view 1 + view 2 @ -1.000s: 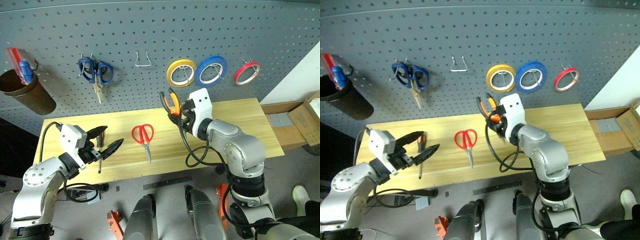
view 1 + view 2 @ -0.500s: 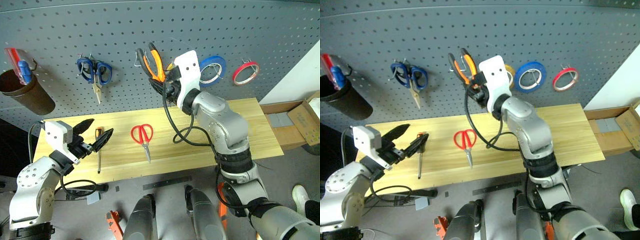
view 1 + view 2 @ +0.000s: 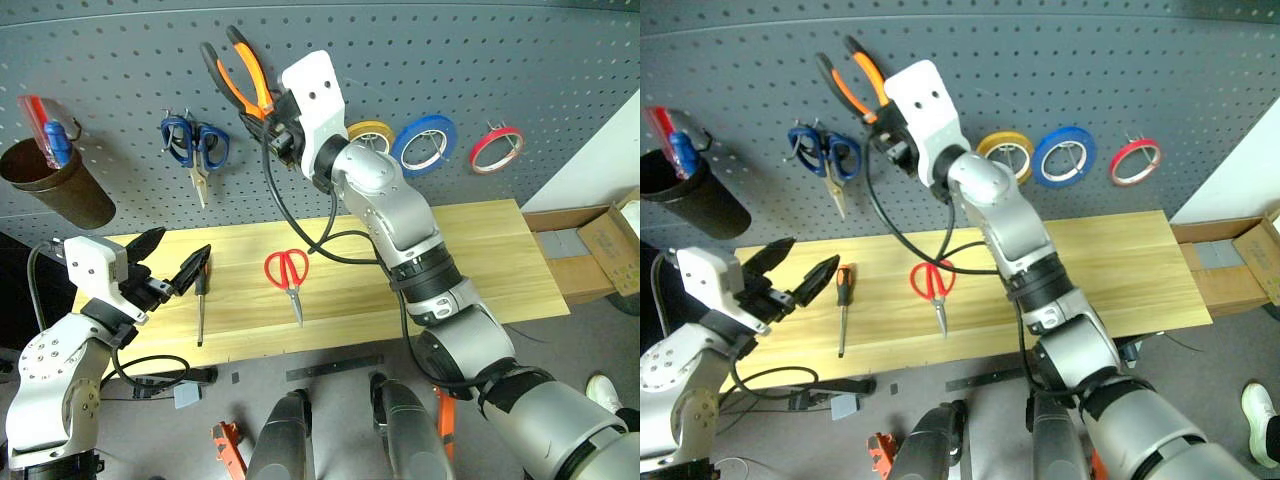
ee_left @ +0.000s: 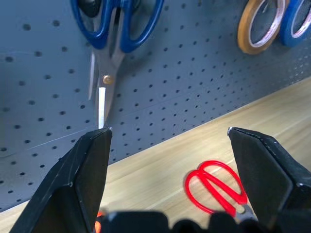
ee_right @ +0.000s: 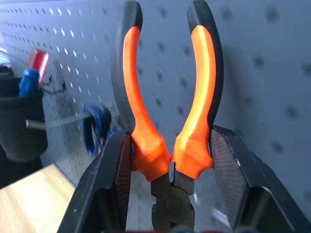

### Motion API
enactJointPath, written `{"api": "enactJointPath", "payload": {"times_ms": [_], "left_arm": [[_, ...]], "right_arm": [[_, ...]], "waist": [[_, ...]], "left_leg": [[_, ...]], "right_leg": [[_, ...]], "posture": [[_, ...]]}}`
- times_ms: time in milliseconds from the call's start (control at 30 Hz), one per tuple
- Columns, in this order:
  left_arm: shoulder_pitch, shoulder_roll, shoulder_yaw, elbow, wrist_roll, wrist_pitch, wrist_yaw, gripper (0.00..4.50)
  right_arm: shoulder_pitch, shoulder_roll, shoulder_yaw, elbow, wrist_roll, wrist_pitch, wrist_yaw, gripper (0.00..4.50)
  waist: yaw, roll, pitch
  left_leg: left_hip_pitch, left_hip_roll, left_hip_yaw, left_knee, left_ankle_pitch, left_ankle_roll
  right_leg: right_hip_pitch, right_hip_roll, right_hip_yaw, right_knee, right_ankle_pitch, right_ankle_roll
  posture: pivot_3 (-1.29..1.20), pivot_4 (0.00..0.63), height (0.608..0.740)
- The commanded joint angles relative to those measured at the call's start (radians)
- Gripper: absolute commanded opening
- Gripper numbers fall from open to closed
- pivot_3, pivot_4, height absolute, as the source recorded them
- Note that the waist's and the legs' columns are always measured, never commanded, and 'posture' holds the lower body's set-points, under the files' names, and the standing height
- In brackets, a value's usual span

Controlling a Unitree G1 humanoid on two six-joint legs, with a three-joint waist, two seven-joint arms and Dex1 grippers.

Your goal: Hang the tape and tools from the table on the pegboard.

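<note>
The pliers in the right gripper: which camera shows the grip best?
Right wrist view: the pliers sit close up, both orange handles pinched between the right gripper fingers. Both eye views show them small, handles up against the pegboard.

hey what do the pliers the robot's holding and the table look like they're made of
The pliers: handles look like matte orange plastic or rubber edged in black, molded smooth; the joint below looks like dark metal, though that is hard to confirm. The table: light yellowish wood, or a wood-look laminate, with long visible grain lines and a smooth, slightly satin surface.
</note>
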Motion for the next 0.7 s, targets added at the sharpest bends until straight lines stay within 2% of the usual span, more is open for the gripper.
{"api": "enactJointPath", "payload": {"times_ms": [33, 300, 533, 700], "left_arm": [[-0.002, -0.003, 0.03, -0.037, -0.016, -0.018, 0.014, 4.1], [-0.043, 0.003, 0.019, -0.015, -0.01, -0.021, 0.015, 4.1], [-0.088, -0.002, -0.008, 0.004, 0.001, -0.019, 0.013, 4.1], [-0.126, -0.006, -0.03, 0.022, 0.001, -0.018, 0.011, 4.1]], "right_arm": [[-0.07, 0.009, -0.01, 0.083, -0.053, -0.202, -0.047, 1.86], [-0.052, 0.025, -0.024, 0.218, -0.12, -0.525, -0.157, 1.86], [-0.085, 0.035, -0.063, 0.315, -0.108, -0.657, -0.198, 1.86], [-0.12, 0.036, -0.086, 0.466, -0.117, -0.739, -0.22, 1.86]], "waist": [[0.005, -0.001, -0.002], [0.007, -0.007, -0.008], [0.007, -0.007, -0.008], [0.006, -0.007, -0.008]], "left_leg": [[0.0, 0.0, 0.0, -0.001, 0.0, 0.0], [0.0, 0.0, 0.001, -0.007, 0.002, -0.003], [0.001, 0.001, 0.002, -0.008, 0.002, -0.003], [0.001, 0.0, 0.003, -0.008, 0.002, -0.004]], "right_leg": [[0.0, 0.0, 0.0, 0.0, 0.0, 0.0], [-0.002, 0.0, -0.001, -0.002, 0.0, 0.0], [-0.003, 0.0, -0.001, -0.002, 0.0, -0.001], [-0.003, 0.0, -0.001, -0.001, 0.0, -0.001]], "posture": [[0.09, 0.237, 0.74], [0.09, 0.236, 0.74], [0.08, 0.236, 0.74], [0.09, 0.239, 0.74]]}}
